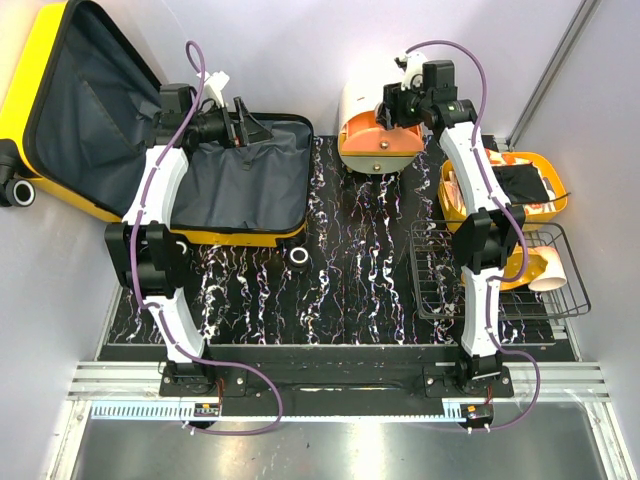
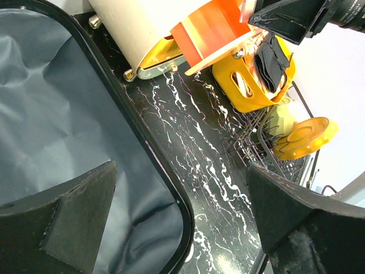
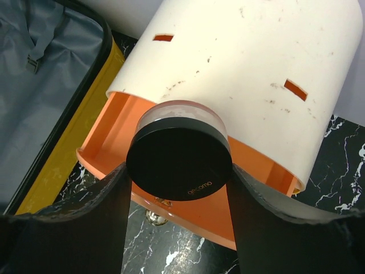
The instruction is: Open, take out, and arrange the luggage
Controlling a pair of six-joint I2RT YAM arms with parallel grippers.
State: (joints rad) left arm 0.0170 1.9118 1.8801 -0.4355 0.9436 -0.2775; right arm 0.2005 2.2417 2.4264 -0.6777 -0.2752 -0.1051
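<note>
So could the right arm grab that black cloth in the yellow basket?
Probably not yet: the right gripper is shut on a black-lidded jar by the cream box. The black cloth lies uncovered in the yellow basket beside that arm, so it looks reachable afterwards.

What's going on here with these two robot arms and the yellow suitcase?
The yellow suitcase lies open on the left, with no loose items visible on its grey lining. The left gripper hovers open over the lower half, holding nothing. The right gripper is shut on a round black-lidded jar, right at the orange opening of the cream container next to the suitcase.
</note>
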